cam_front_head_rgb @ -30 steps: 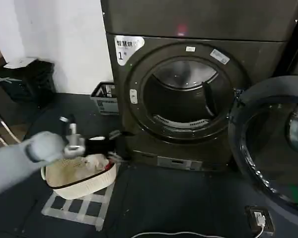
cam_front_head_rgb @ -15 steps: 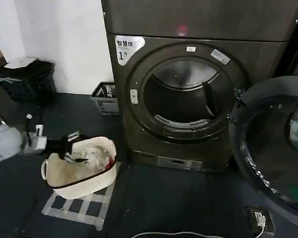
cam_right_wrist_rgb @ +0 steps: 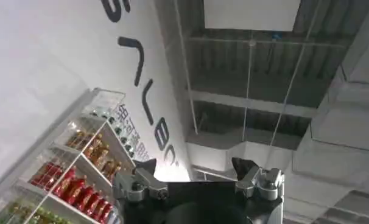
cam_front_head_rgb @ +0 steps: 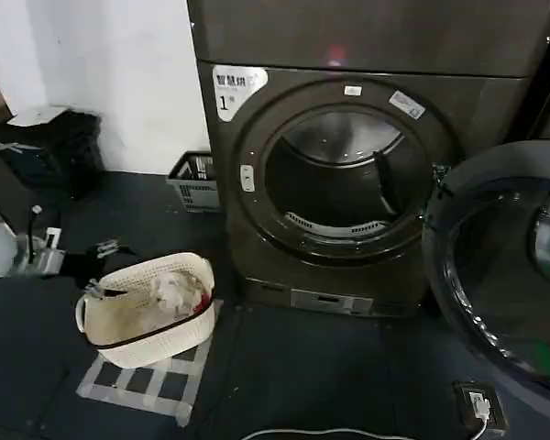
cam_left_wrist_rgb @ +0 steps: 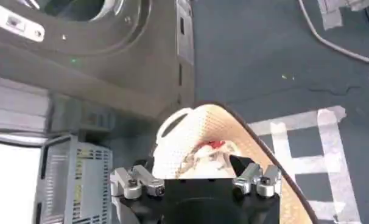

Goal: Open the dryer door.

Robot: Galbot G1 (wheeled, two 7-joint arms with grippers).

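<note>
Head view: dryer door (cam_front_head_rgb: 495, 275) already swung wide open, hanging at right of machine w/ chrome rim and dark glass facing camera, hinged beside drum opening's right edge. Drum opening (cam_front_head_rgb: 339, 179) exposed, round, dark inside, w/ a lifter paddle visible on the inner wall. Machine front (cam_front_head_rgb: 257, 266) dark grey, sticker w/ "1" (cam_front_head_rgb: 234, 90) at upper left corner, small red light above on the upper unit. On floor (cam_front_head_rgb: 330, 367) left of machine: cream laundry basket (cam_front_head_rgb: 151, 321) holding light cloth w/ a bit of red, sitting on white tape squares (cam_front_head_rgb: 156, 380). Small grey crate (cam_front_head_rgb: 194, 181) against wall just left of machine; black bin (cam_front_head_rgb: 46, 147) further left by white wall. White cable along floor at bottom, socket box (cam_front_head_rgb: 481, 406) at lower right. Left pincer (cam_front_head_rgb: 96, 266) low at far left, just beside basket's left rim, fingers apart, nothing between them. Left wrist view: same left pincer (cam_left_wrist_rgb: 196, 178) w/ both fingers spread, basket (cam_left_wrist_rgb: 190, 146) right under it, machine base and grey crate (cam_left_wrist_rgb: 72, 176) beyond. Right wrist view: right pincer (cam_right_wrist_rgb: 200, 176) pointed up toward ceiling and a wall w/ large letters, shelves of packaged goods (cam_right_wrist_rgb: 81, 176) nearby, fingers apart, holding nothing.
</note>
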